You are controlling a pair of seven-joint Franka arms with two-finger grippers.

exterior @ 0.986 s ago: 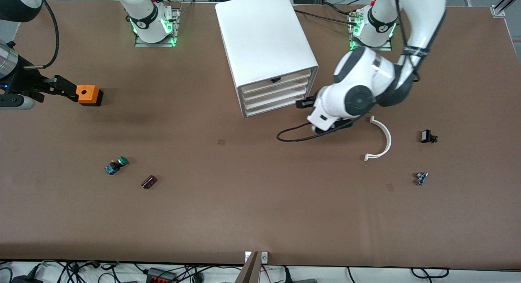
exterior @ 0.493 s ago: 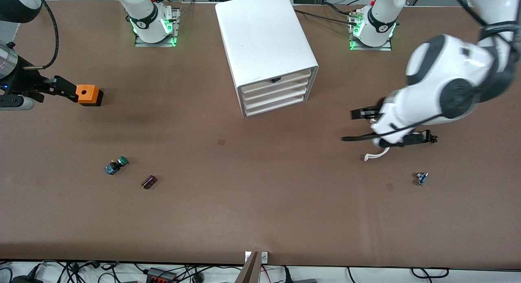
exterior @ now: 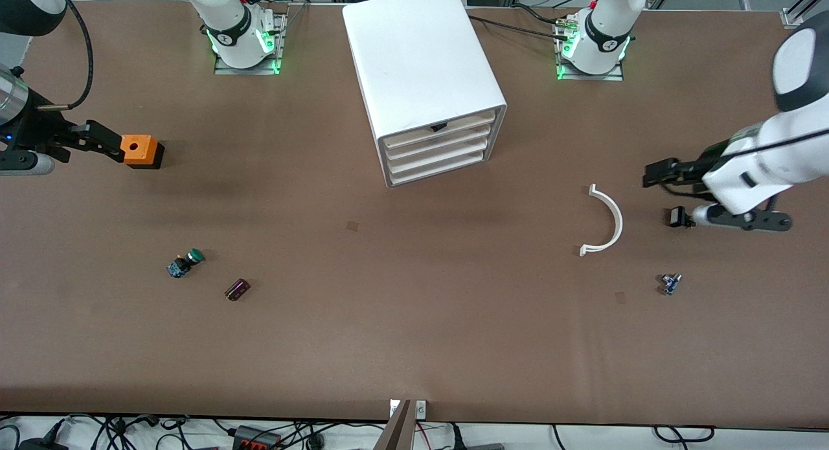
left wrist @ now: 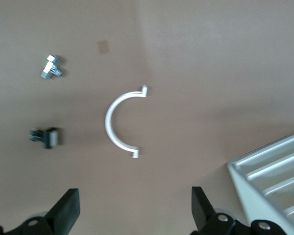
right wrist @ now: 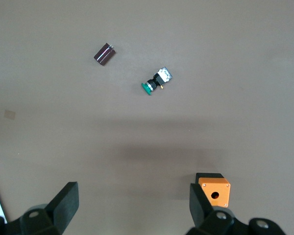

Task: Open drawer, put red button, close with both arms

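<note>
Hovering open-fingered: left gripper (exterior: 654,176), right gripper (exterior: 97,139)

I see the brown table (exterior: 414,346) carrying a white drawer cabinet (exterior: 424,81), orange box (exterior: 142,151), green button (exterior: 184,263), dark block (exterior: 237,289), white arc (exterior: 605,220), black clip (exterior: 677,216) and a small blue part (exterior: 670,283).

A square orange plastic box (exterior: 140,150) sits on the table. At five o'clock from it lies a green-capped push-button (exterior: 185,263); at four o'clock of that, a small dark purple cylinder (exterior: 237,289). Well apart, at three o'clock, lies a white plastic half-ring (exterior: 609,220).
</note>
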